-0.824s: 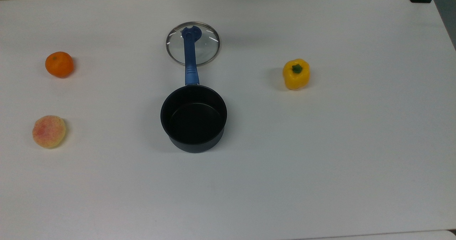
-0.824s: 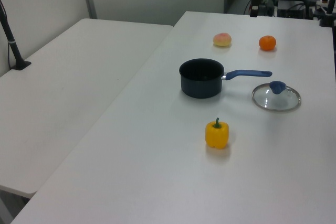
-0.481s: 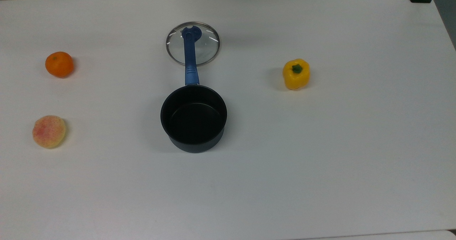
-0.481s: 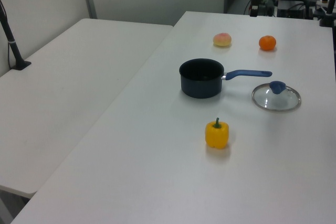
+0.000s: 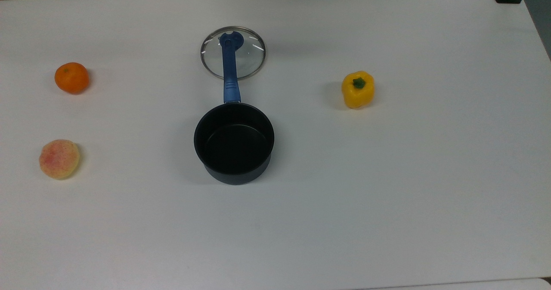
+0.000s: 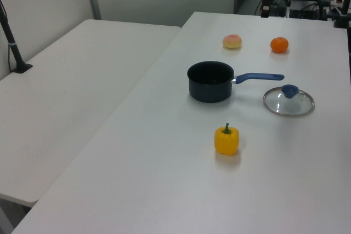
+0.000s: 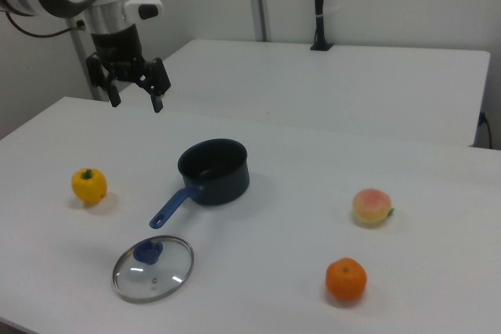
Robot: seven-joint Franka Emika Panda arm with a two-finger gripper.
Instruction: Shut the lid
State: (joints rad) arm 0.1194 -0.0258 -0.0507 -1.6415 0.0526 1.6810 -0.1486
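Lid (image 6: 289,103) flat beside open saucepan (image 6: 210,81)

Even, soft light; faint shadows

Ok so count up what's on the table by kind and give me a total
Fruit and vegetables: 3, namely orange, peach, yellow pepper
Cookware: 2, namely saucepan, glass lid
Total: 5

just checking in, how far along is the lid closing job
Nothing looks done yet: the lid lies flat on the table, apart from the saucepan, near the tip of its blue handle. In hand: nothing; the gripper hangs open and empty above the table beyond the pan. Left: grasp the lid's blue knob, lift, and set it on the open pan.
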